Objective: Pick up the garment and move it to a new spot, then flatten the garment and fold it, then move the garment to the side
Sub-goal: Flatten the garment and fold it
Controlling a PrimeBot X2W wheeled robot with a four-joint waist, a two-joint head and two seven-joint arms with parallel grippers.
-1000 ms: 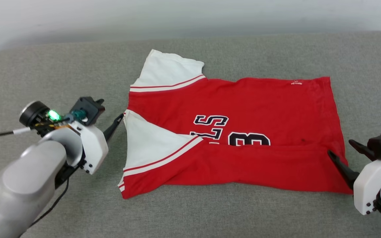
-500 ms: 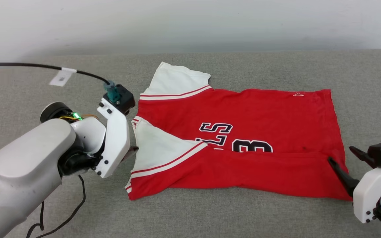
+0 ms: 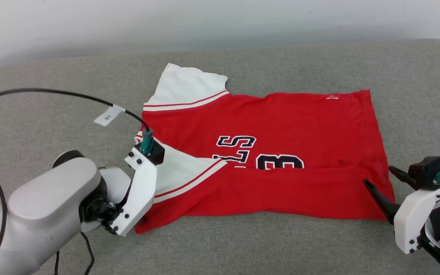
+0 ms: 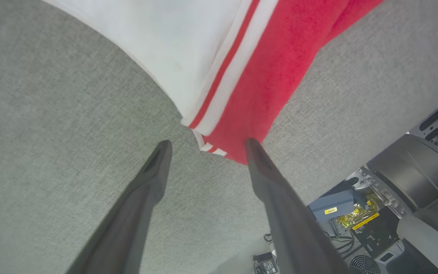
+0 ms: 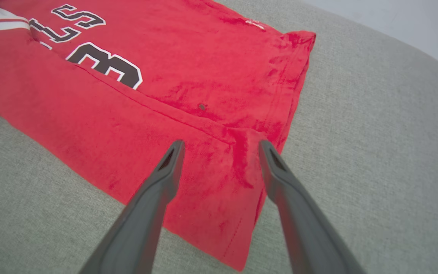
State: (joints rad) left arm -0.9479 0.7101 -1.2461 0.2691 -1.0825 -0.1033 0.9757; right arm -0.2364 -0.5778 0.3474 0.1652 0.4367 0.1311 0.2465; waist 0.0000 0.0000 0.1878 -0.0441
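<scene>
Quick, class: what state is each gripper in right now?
Left gripper: open, holding nothing, at the garment corner.
Right gripper: open, holding nothing, over the garment hem.

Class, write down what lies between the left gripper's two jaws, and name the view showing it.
Left wrist view: the open left gripper straddles grey upholstery, and the jersey's red-and-white striped corner pokes in beside one jaw.
</scene>
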